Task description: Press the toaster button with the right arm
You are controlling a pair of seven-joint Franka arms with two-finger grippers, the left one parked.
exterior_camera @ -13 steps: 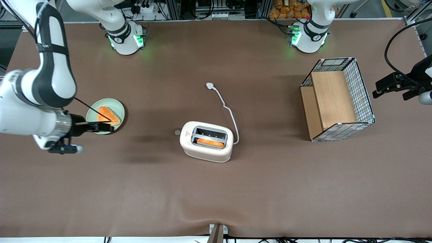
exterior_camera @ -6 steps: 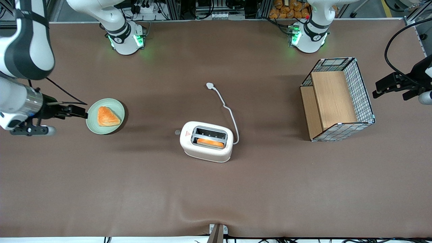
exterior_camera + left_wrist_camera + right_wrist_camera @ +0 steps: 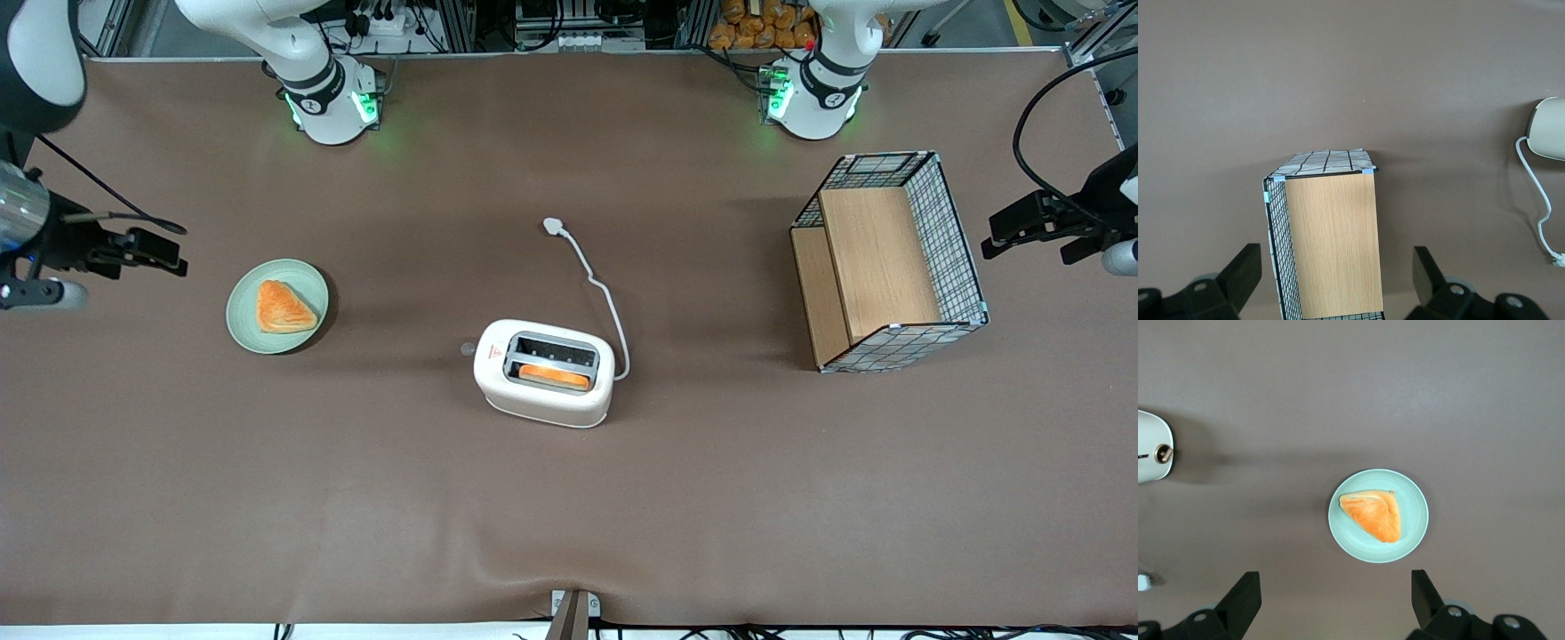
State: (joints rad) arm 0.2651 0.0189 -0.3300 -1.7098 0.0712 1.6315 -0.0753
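While the gripper (image 3: 169, 258), fingers spread and empty, hangs well away from the toaster (image 3: 544, 372), it should approach level and meet the button (image 3: 467, 349) squarely.

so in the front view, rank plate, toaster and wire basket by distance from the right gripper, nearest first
From the right gripper, jaws open:
1. Plate, close by, holding a pastry.
2. Toaster, mid-table.
3. Wire basket, toward the parked arm's end.

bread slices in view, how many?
2: one on the green plate toward the working arm's end, near the open gripper; one in the toaster slot nearer the camera. Other slot looks empty.
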